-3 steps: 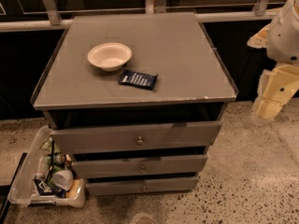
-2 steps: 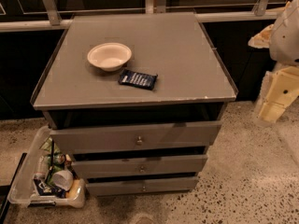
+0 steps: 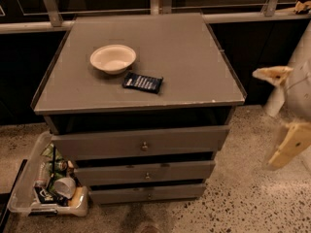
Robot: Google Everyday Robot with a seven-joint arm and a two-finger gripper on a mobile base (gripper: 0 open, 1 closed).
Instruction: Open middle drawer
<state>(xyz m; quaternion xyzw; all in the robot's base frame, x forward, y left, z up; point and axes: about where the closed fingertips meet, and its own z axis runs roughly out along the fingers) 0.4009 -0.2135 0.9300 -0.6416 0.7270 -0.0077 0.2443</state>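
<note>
The grey cabinet (image 3: 141, 57) has three drawers. The middle drawer (image 3: 107, 174) is the second grey front, with a small round knob (image 3: 147, 175) at its centre; it sits flush between the taller top drawer (image 3: 97, 144) and the slim bottom drawer (image 3: 121, 194). My gripper (image 3: 281, 111) hangs in the air to the right of the cabinet, higher than the top drawer and well clear of the knob. Its two cream fingers (image 3: 272, 74) are spread wide apart with nothing between them.
A white bowl (image 3: 112, 58) and a dark blue packet (image 3: 142, 82) lie on the cabinet top. A clear plastic bin (image 3: 29, 191) with cans and a cup stands on the speckled floor at the cabinet's left. A dark wall with metal rails runs behind.
My gripper has moved down a little at the cabinet's right side. The drawers, bowl and packet have not moved.
</note>
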